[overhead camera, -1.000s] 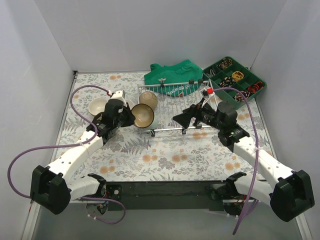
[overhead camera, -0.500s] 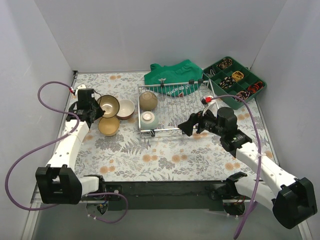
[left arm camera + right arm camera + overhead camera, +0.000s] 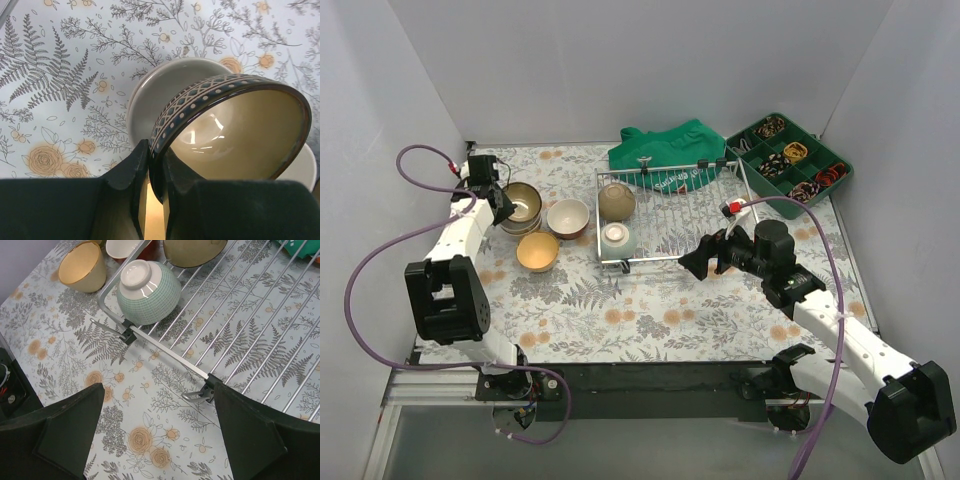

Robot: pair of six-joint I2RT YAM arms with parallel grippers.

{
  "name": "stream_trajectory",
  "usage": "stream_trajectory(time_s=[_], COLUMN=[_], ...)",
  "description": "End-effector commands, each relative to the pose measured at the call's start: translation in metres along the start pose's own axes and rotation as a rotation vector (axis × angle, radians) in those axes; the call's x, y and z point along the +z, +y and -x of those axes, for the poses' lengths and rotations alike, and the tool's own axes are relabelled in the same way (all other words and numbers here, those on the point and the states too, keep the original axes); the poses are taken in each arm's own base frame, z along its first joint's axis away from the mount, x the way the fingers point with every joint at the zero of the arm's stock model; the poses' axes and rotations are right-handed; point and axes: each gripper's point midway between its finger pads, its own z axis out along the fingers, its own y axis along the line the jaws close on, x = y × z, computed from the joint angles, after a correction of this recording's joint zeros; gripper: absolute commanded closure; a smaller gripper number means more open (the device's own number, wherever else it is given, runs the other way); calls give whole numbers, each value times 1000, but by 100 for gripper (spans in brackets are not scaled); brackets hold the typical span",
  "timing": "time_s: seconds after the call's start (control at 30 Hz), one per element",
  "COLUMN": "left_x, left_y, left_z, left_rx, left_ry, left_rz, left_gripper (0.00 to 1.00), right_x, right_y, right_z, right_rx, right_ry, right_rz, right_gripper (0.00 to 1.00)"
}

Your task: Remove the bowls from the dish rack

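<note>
The silver wire dish rack (image 3: 685,215) holds a tan bowl (image 3: 616,200) and an upside-down green-and-white bowl (image 3: 617,238) at its left end. My left gripper (image 3: 502,203) is shut on the rim of a dark patterned bowl (image 3: 235,125), which sits in or just over a grey bowl (image 3: 160,87) at the table's left. One finger is inside the rim and one outside. A white bowl (image 3: 567,217) and a yellow bowl (image 3: 537,251) stand beside them. My right gripper (image 3: 705,257) is open and empty at the rack's near edge (image 3: 170,352), right of the green-and-white bowl (image 3: 149,292).
A green cloth (image 3: 665,150) lies behind the rack. A green compartment tray (image 3: 810,185) of small items stands at the back right. White walls close in the left, back and right. The yellow bowl (image 3: 82,267) shows at the right wrist view's upper left.
My left arm carried the patterned bowl from beside the rack leftward and back, onto the grey bowl. My right gripper drew back slightly toward the near side, still open.
</note>
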Motion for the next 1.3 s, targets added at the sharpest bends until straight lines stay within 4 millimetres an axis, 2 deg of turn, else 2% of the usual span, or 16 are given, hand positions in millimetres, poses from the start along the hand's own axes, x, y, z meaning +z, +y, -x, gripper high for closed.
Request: stream_trajectory(time_s=[0.0,0.13,0.3,0.33,0.43,0.7,0.8,0.9,0.97,1.0,1.07,1.1,1.13,1.17,1.23,1.27], left_x=[1,11,7,3,-6,-46,-64,-77,-95,-99,-113,-119,-117,-118,-117,-119], left_y=[-7,-4,-9,-10,-10,-12,-25,-44,-64,-77,-92,-102,-101,-105,-106,-108], left_z=[26,16,16,19,23,43,42,31,26,6,-1,-14,-26,-29,-44,-44], left_rx=[-14,-1,3,6,3,-9,-9,32,77,143,199,238,275,291,318,315], left_ry=[-60,-26,-23,-33,-47,-143,-160,-164,-209,-195,-245,-243,-239,-253,-240,-260], left_rz=[-12,-2,-32,-40,-54,-116,-217,-340,-428,-470,-534,-570,-578,-596,-612,-627], left_gripper=[95,87,73,66,57,13,3,2,2,2,2,2,2,2,2,2], right_x=[-2,0,2,3,5,16,25,32,41,47,56,63,67,72,85,90], right_y=[0,0,-1,0,0,1,0,6,11,12,18,20,22,25,30,34], right_z=[5,3,3,3,3,8,8,13,20,16,27,23,24,33,29,37], right_rx=[-35,-38,-34,-33,-34,-25,-14,0,16,46,65,96,107,112,161,168], right_ry=[-27,-17,-9,-5,2,23,44,54,55,74,62,84,89,79,107,98], right_rz=[2,6,9,14,21,33,36,59,80,85,108,115,124,136,158,173], right_gripper=[2,1,2,1,1,2,2,2,2,2,2,2,2,2,2,2])
